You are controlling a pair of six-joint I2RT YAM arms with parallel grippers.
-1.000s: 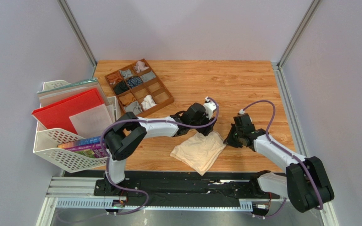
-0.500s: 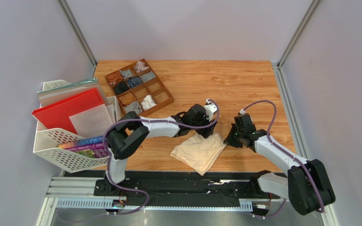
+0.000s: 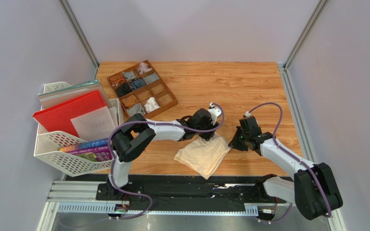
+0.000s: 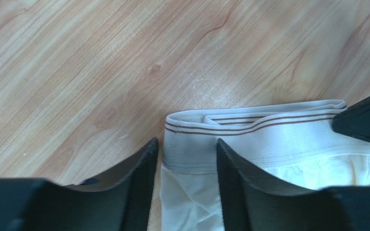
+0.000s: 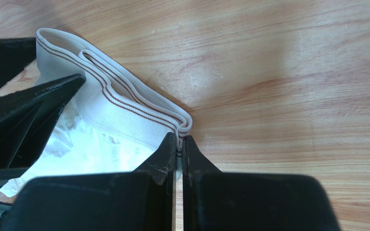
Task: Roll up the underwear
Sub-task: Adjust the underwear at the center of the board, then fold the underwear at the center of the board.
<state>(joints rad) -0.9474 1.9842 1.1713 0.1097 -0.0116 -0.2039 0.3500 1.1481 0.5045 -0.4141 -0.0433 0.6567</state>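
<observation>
Top external view shows the cream underwear lying flat on the wooden surface, near the front edge, between the two arms. At its waistband, the left fingers stand apart, one on each side of one corner. The right fingers are clamped on the other corner.

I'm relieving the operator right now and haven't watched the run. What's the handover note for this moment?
Left gripper: open, fingers straddling one end of the waistband, not closed on it.
Right gripper: shut, pinching the waistband's other end.
Cream underwear: lies spread flat on the table between the arms, waistband at the far edge.
Done: both arms positioned at the waistband; nothing rolled yet.
Left to do: close the left fingers, then probably roll from the waistband toward the near edge.
</observation>
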